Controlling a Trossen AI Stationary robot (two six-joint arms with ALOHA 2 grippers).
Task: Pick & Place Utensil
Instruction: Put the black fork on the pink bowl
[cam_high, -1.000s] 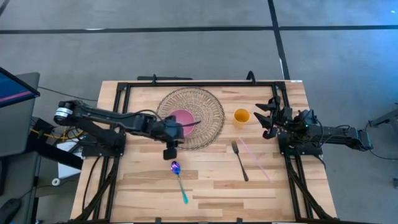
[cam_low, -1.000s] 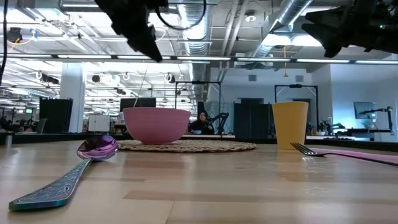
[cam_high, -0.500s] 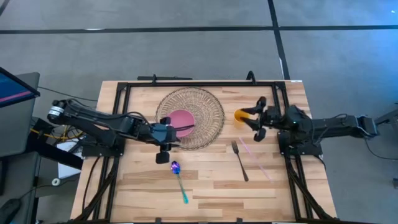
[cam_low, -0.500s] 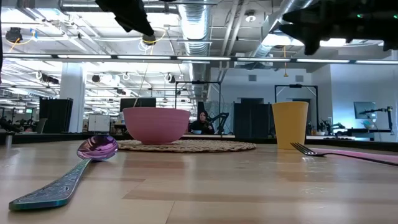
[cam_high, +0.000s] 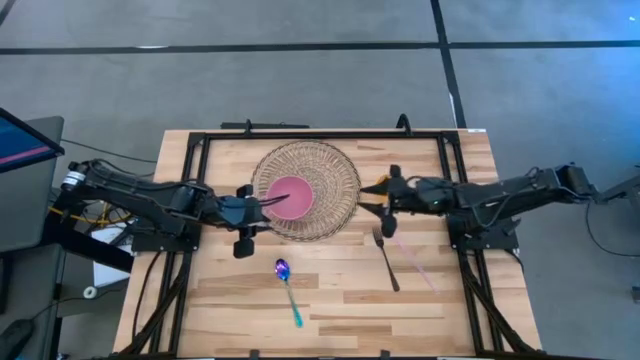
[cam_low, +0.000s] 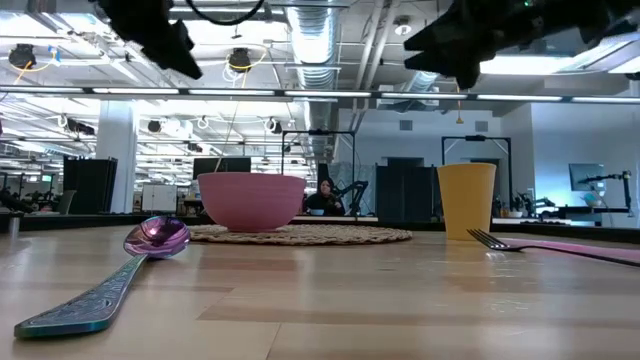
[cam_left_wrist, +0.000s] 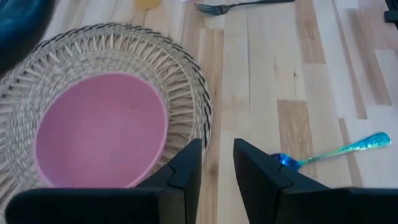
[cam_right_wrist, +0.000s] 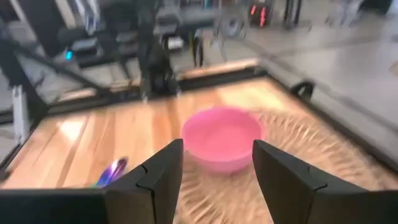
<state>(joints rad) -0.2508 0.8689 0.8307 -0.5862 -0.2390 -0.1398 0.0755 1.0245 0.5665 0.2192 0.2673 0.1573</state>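
- One spoon (cam_high: 287, 289), one fork (cam_high: 385, 257), one pink straw (cam_high: 409, 255), one bowl (cam_high: 291, 195), one mat (cam_high: 306, 188), one cup (cam_low: 467, 200).
- Right gripper (cam_high: 378, 199): fingers spread, empty, over mat's edge; fork just beside, straw past it, both flat on bare table (cam_high: 350, 300).
- Left gripper (cam_high: 271, 204): fingers slightly apart, empty, at bowl's rim; spoon alone nearby, open wood all round.

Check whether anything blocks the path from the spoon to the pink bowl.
Nothing visible does. The iridescent purple-and-teal metal spoon lies on bare wood just outside the round woven wicker placemat, whose flat weave alone separates it from the pink bowl.
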